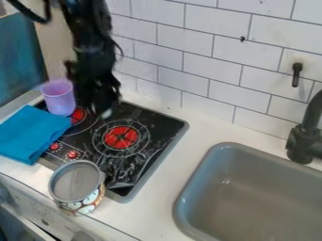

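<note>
The gripper hangs down over the back of the black stove top, just right of a purple cup. Something small and pale shows at its lower end; I cannot tell what it is. The cup stands upright at the stove's back left corner, near a red burner. A folded blue cloth lies over the stove's left edge and the counter. At the front left, a round grey-topped tin with a patterned side stands by the stove's front edge.
A grey sink is set into the white counter at the right, with a black faucet behind it. White wall tiles rise behind the counter. Stove knobs lie between cloth and tin.
</note>
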